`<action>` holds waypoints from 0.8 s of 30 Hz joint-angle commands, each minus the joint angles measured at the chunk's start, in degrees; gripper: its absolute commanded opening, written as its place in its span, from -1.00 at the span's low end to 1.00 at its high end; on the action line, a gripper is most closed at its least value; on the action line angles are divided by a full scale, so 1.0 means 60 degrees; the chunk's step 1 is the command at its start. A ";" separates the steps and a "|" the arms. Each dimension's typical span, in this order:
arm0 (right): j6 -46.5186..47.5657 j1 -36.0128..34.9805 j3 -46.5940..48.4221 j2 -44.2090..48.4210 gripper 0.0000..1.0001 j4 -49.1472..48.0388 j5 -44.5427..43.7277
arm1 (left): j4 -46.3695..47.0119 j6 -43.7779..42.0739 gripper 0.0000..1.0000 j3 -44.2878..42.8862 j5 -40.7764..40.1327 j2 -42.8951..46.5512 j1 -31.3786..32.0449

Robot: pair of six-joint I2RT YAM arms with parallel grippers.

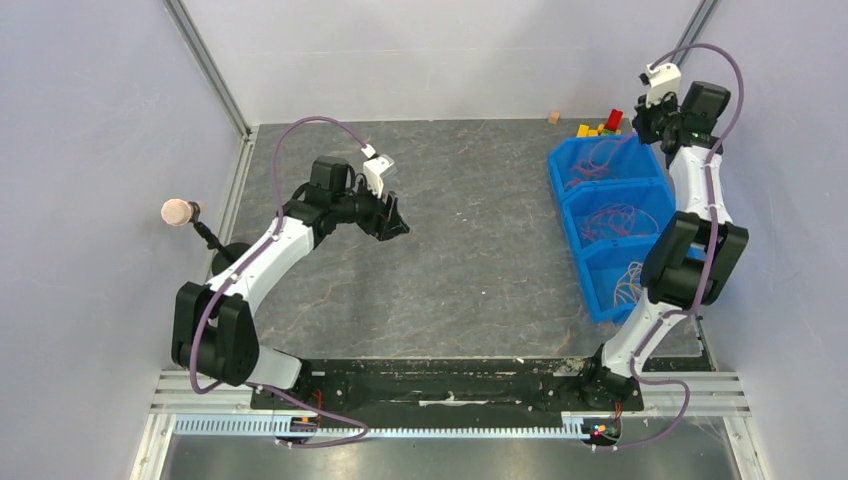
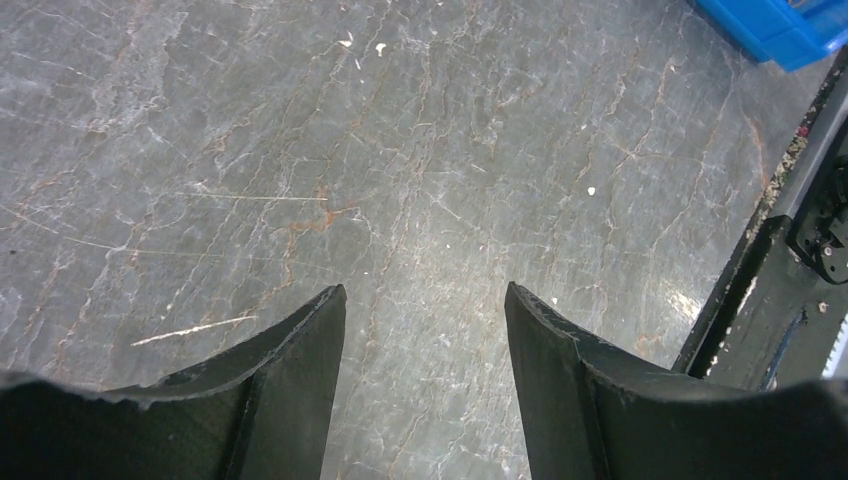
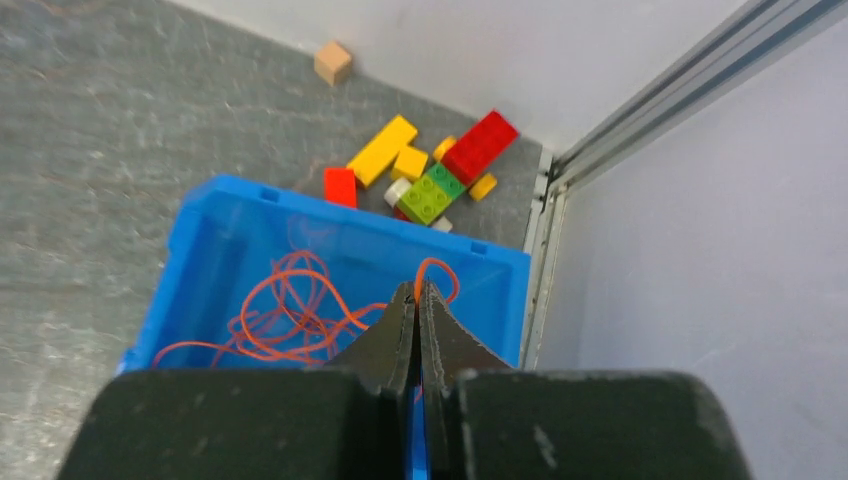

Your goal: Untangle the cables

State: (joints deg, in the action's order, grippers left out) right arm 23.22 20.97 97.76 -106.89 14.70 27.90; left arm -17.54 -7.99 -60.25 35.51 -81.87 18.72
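Thin cables lie in a blue three-part bin (image 1: 563, 200): red-orange loops (image 1: 592, 158) in the far part, reddish ones (image 1: 612, 220) in the middle, pale ones (image 1: 630, 285) in the near part. My right gripper (image 1: 641, 127) hangs over the far part. In the right wrist view it (image 3: 417, 292) is shut on an orange cable (image 3: 440, 268), whose short loop arches past the tips; more orange loops (image 3: 285, 315) lie below in the bin (image 3: 200, 260). My left gripper (image 1: 394, 222) is open and empty over bare table, and so it shows in its wrist view (image 2: 425, 300).
Coloured toy bricks (image 3: 425, 165) and a small wooden cube (image 3: 333, 62) lie behind the bin near the back wall. A round pinkish knob on a stalk (image 1: 177, 212) stands at the left wall. The bin's corner (image 2: 780, 25) shows in the left wrist view.
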 commanded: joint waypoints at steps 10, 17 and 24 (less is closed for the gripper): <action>0.1085 -0.1015 -0.0259 -0.1735 -0.98 0.0032 -0.1488 | -0.0633 -0.0080 0.33 -0.0095 -0.0555 0.0561 -0.0040; 0.0819 -0.1063 0.1792 -0.1953 0.08 0.2418 -0.1691 | -0.0895 -0.0014 0.37 -0.0188 -0.0771 0.0560 -0.0051; 0.0422 -0.1075 0.1514 0.0039 0.82 0.3057 -0.0672 | -0.1595 0.0620 0.58 -0.1200 -0.1300 -0.0140 -0.0070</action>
State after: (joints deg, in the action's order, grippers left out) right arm 27.64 14.50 104.18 -116.18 30.15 19.68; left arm -24.82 -7.88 -61.67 29.95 -80.71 18.65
